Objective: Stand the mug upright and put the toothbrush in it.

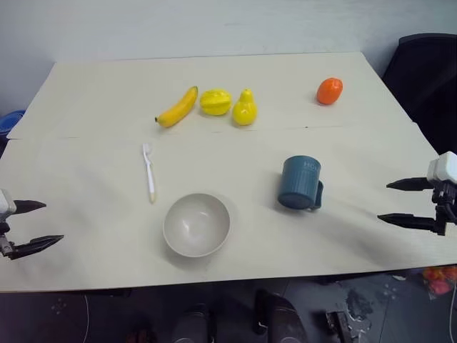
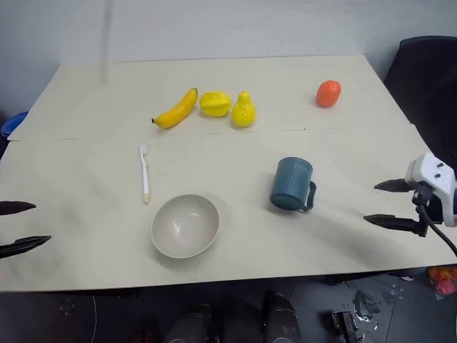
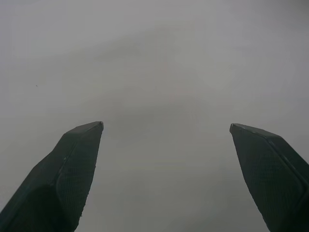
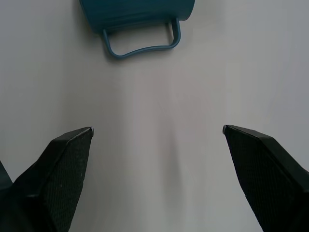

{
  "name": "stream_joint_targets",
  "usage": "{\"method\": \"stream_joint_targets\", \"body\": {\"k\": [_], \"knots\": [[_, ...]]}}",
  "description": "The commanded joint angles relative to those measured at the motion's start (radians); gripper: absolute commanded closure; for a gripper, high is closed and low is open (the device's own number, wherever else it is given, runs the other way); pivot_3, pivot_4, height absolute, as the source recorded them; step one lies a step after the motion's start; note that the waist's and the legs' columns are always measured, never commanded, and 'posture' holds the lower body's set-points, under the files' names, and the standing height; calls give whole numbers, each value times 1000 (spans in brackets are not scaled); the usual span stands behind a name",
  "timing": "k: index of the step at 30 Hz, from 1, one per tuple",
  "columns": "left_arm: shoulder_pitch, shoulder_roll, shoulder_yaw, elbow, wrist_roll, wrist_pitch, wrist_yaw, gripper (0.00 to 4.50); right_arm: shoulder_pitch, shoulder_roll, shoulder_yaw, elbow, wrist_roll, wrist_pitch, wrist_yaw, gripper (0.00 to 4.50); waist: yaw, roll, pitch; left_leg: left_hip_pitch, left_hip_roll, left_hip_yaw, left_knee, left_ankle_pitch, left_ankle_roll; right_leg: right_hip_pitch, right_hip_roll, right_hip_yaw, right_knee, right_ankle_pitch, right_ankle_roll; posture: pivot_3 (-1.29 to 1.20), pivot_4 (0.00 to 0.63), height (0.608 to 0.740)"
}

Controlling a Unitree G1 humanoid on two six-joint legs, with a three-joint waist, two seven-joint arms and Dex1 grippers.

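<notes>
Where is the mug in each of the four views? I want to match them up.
Left eye view: mug right of centre, handle toward the right gripper.
Right eye view: mug right of centre, slightly further left than in the left eye view.
Left wrist view: I can't make out the mug here.
Right wrist view: mug at the top edge, handle nearest the camera.
Shared landmark: the handle.

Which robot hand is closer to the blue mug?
The right one. The right end effector hangs open just off the table's right edge, beside the mug. The left end effector is open at the far left edge, past the bowl.
</notes>
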Motion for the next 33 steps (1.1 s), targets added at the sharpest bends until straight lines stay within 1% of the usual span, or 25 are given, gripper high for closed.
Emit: {"method": "stream_joint_targets", "body": {"k": [1, 4, 11, 16, 23, 26, 29, 31, 32, 33], "knots": [[25, -19, 55, -40, -11, -8, 3, 27, -17, 9, -8, -2, -11, -29, -18, 0, 0, 0, 0, 0, 0, 0, 0, 0, 0, 0, 0, 0, 0, 0, 0, 0, 150, 740], [30, -33, 51, -46, -1, -6, 25, 27, -28, 21, 5, 6, -33, -46, -49, 0, 0, 0, 0, 2, 0, 0, 0, 0, 0, 1, -1, 1, 1, 0, 0, 0, 150, 740], [30, -48, 47, -67, -13, 18, 45, 27, -23, 46, 6, -24, -23, -37, -57, 0, 2, 0, 0, 2, 0, 0, 0, 0, 0, 0, -3, 1, 3, 0, 0, 0, 150, 740], [31, -42, 56, -65, -27, 45, 29, 27, -24, 51, 2, -29, 9, 26, -45, 0, 1, 0, 0, 2, 0, 0, 0, 0, 0, 0, -2, 1, 2, 0, 0, 0, 150, 740], [-8, -43, 31, -94, -65, 84, 19, 27, -35, 55, 1, -57, 18, 24, -38, 0, 1, 0, 0, 2, 0, 0, 0, 0, 0, 0, -3, 1, 3, 0, 0, 0, 150, 740], [-55, -33, 25, -162, -120, 157, 23, 27, -54, 50, 6, -148, 20, 5, -46, 0, 2, 0, 0, 2, 0, 0, 1, 0, 0, 0, -3, 1, 3, 0, 0, 0, 150, 740], [-85, 12, 28, -313, -243, 299, -38, 27, -121, 62, 39, -345, 104, 59, -38, 0, 2, 0, 0, 2, 0, -1, 1, 0, 0, 0, -3, 1, 3, 0, 0, 0, 150, 740], [-62, 39, 31, -398, -276, 340, -101, 27, -162, 87, 90, -463, 148, 81, -37, 0, -3, 0, 0, 2, 0, -1, 1, 0, -1, 0, -2, 2, 3, 0, 0, 0, 150, 740], [-43, 57, 38, -440, -278, 341, -147, 27, -190, 121, 143, -513, 153, 78, -38, 0, -3, 0, 0, 2, 1, -1, 1, 0, -1, 0, -2, 2, 3, 0, 0, 0, 150, 740], [-31, 76, 45, -473, -283, 349, -186, 5, -221, 157, 197, -547, 150, 70, -42, 190, -4, -1, 0, 2, 2, -1, 1, 0, -2, 0, -1, 2, 3, 0, 0, 0, 150, 740]]}}
